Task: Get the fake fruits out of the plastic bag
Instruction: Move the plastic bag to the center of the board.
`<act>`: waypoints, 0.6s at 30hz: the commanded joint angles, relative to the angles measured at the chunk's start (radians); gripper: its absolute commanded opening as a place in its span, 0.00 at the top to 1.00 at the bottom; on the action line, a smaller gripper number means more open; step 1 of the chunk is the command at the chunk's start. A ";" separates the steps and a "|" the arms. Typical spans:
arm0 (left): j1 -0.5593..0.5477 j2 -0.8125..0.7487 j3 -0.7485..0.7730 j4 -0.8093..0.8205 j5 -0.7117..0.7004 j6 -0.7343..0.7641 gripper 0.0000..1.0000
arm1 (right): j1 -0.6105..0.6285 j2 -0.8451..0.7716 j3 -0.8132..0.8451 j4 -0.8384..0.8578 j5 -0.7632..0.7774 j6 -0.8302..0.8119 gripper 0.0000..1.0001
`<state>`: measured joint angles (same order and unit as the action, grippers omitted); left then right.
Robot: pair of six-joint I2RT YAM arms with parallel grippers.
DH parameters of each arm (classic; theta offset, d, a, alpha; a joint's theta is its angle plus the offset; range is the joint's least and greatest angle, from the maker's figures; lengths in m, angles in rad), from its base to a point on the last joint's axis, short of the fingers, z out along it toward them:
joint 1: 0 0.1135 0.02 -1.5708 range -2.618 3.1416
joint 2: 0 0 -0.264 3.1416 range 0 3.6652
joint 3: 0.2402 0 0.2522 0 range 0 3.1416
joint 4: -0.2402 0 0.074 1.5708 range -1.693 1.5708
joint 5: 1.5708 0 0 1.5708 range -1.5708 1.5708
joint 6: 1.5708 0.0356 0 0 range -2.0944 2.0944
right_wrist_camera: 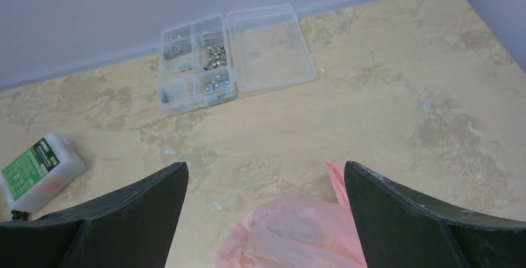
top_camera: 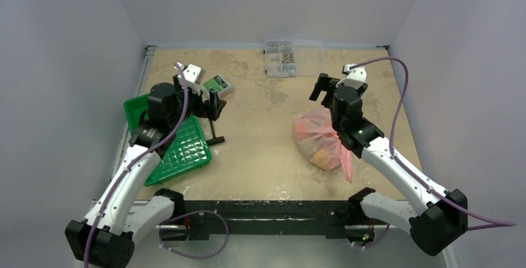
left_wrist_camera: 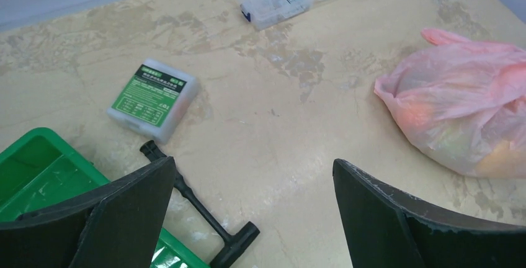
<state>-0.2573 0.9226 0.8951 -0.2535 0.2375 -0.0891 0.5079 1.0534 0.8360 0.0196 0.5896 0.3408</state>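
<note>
The pink plastic bag (top_camera: 319,138) lies bunched on the table right of centre, its handles trailing toward the near edge. Orange and yellow fake fruits (top_camera: 322,155) show dimly through it; no fruit lies outside. The bag also shows in the left wrist view (left_wrist_camera: 462,113), with an orange fruit (left_wrist_camera: 412,114) inside, and in the right wrist view (right_wrist_camera: 298,234). My right gripper (top_camera: 322,88) is open and empty, above the bag's far end (right_wrist_camera: 265,165). My left gripper (top_camera: 214,105) is open and empty, over the table far left of the bag (left_wrist_camera: 253,161).
A green ribbed tray (top_camera: 180,150) sits at the left under my left arm. A black T-handle tool (top_camera: 216,138) lies by its edge. A small green-labelled box (top_camera: 217,84) lies behind it. A clear parts box (top_camera: 280,57) stands at the back edge.
</note>
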 commanded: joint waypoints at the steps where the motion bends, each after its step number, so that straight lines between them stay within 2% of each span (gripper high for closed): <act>1: -0.045 0.019 0.041 -0.009 0.016 0.056 0.02 | 0.006 -0.009 0.059 -0.093 0.046 0.039 0.01; 6: -0.051 0.064 0.050 -0.012 0.044 0.045 0.02 | 0.004 -0.012 0.072 -0.138 -0.020 0.031 0.01; 9: -0.054 0.085 0.051 -0.016 0.055 0.037 0.02 | 0.004 -0.019 0.066 -0.175 -0.037 0.093 0.01; 13: -0.071 0.119 0.065 -0.004 0.085 0.029 0.03 | 0.004 -0.024 0.098 -0.304 0.025 0.168 0.01; 18: -0.083 0.126 0.083 -0.016 0.153 0.010 0.05 | -0.019 -0.064 0.018 -0.326 -0.004 0.228 0.01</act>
<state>-0.3237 1.0626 0.9356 -0.2855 0.3202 -0.0685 0.5091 1.0397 0.8780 -0.2596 0.5877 0.4885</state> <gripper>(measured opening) 0.962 0.987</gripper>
